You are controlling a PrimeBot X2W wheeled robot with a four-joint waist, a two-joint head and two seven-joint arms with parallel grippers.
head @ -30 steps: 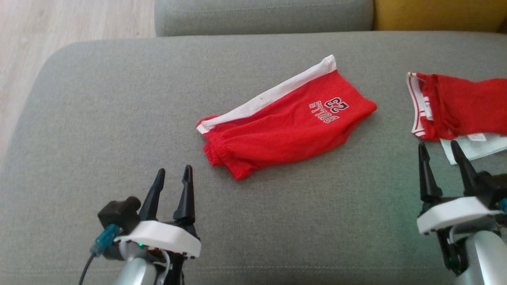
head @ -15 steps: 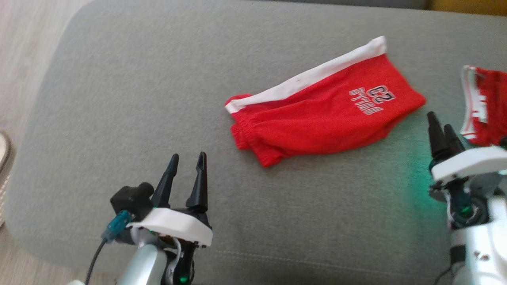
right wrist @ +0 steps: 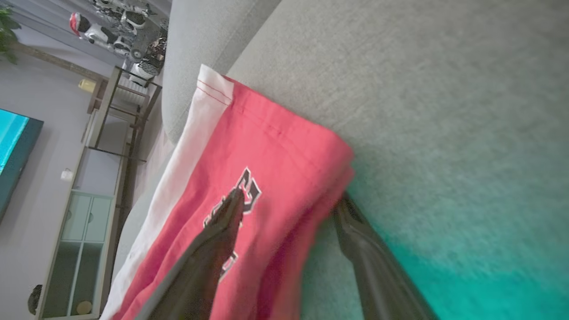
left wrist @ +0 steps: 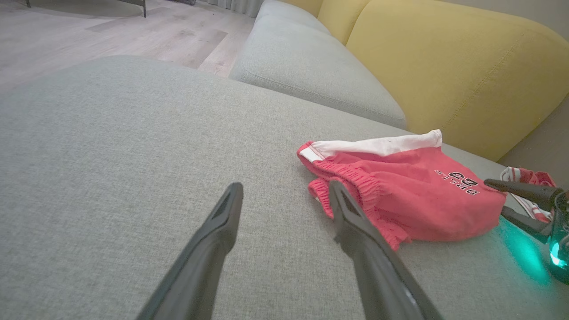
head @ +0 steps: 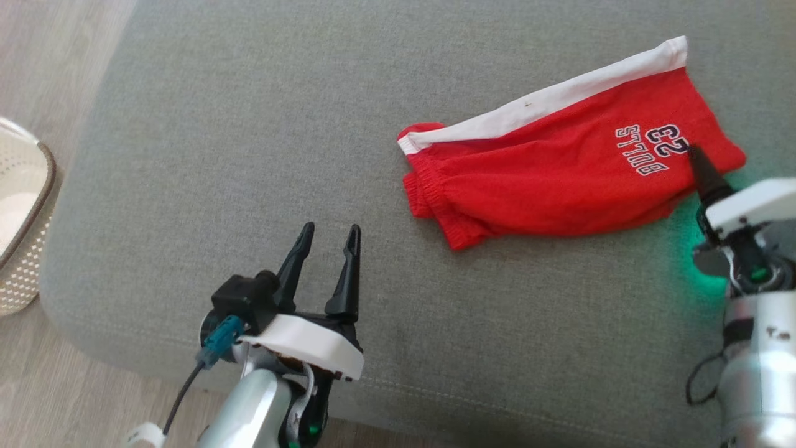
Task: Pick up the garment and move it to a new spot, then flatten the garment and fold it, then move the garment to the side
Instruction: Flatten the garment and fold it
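Observation:
The garment (head: 559, 168) is a pair of red shorts with a white side stripe and a printed number, lying folded on the grey sofa cushion (head: 249, 124). My right gripper (head: 699, 165) is turned on its side at the shorts' right end. In the right wrist view this gripper (right wrist: 289, 198) is open, with one finger (right wrist: 222, 222) over the print and the other (right wrist: 355, 231) low beside the red edge (right wrist: 284, 146). My left gripper (head: 328, 233) stands open over bare cushion, left of the waistband end and apart from it; the left wrist view shows its fingers (left wrist: 284, 187) beside the shorts (left wrist: 400, 200).
A pale perforated basket (head: 25, 218) stands on the wooden floor off the cushion's left edge. Behind the cushion are a yellow sofa back (left wrist: 444, 66) and another grey cushion (left wrist: 302, 62). A second red and white garment (left wrist: 529, 178) lies beyond the right gripper (left wrist: 502, 195).
The head camera has swung left and down, shifting the whole picture. My right gripper has rolled onto its side and moved in to the shorts' right end. The left gripper stays open near the waistband end.

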